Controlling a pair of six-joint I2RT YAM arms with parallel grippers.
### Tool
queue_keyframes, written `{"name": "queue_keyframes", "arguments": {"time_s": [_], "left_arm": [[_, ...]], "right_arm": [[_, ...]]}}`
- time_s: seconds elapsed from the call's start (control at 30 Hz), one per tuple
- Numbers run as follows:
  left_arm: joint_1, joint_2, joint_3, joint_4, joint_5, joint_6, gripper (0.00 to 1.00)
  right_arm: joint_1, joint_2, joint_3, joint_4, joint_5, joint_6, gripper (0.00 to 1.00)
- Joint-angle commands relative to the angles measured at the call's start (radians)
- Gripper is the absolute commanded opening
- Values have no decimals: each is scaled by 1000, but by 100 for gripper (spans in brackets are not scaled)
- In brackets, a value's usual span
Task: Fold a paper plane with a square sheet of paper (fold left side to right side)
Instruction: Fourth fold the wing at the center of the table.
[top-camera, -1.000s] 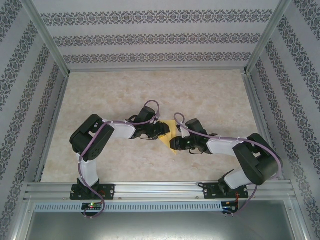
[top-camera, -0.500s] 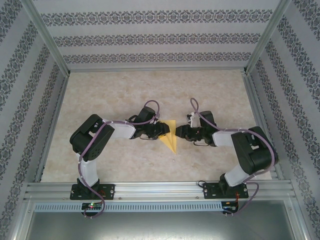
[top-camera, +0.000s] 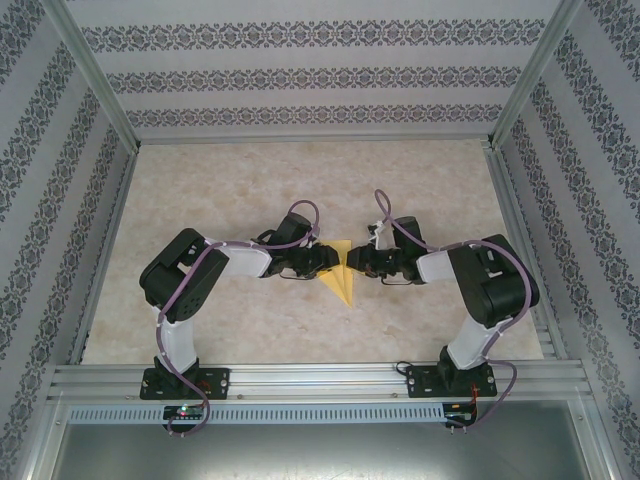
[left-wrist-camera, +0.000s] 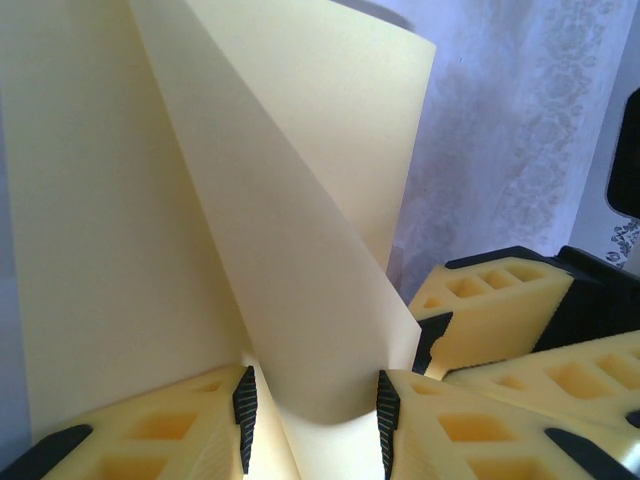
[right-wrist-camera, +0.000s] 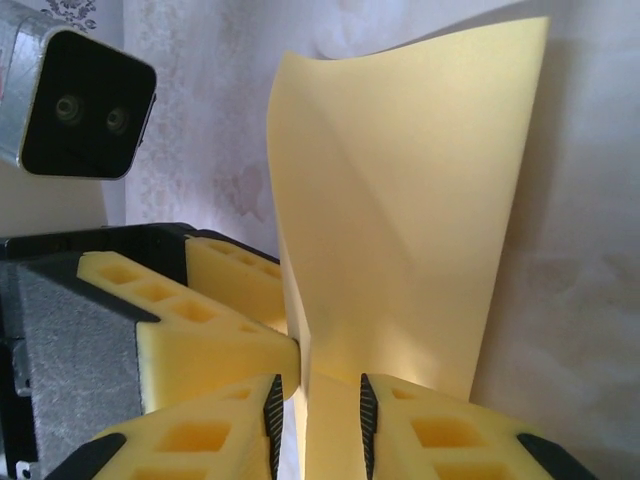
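The yellow sheet of paper, folded into a narrow pointed paper plane shape, lies mid-table with its tip toward the near edge. My left gripper comes at its wide end from the left. In the left wrist view its jaws are part open around a bowed flap of the paper that touches both pads. My right gripper meets it from the right, nose to nose. In the right wrist view its jaws stand apart with the upright paper between them and a small gap at the left pad.
The right gripper's foam fingers sit close beside the left jaws. The left gripper's fingers and its wrist camera crowd the right wrist view. Aluminium rails edge the marbled table, with patterned walls all round.
The right gripper left the paper's lower part, swung back, and has come in at the wide end opposite the left gripper, jaws narrowing. The left gripper has kept still.
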Motion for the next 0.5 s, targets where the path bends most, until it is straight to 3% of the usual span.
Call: {"name": "queue_keyframes", "arguments": {"time_s": [0.0, 0.2, 0.47], "left_arm": [[-11, 11, 15, -48, -24, 8, 40], [-12, 9, 13, -48, -24, 7, 40], [-11, 5, 11, -51, -25, 10, 40]], "right_arm": [[15, 21, 26, 30, -18, 6, 28], [27, 39, 36, 32, -19, 6, 23], [21, 24, 37, -26, 22, -32, 7]]}}
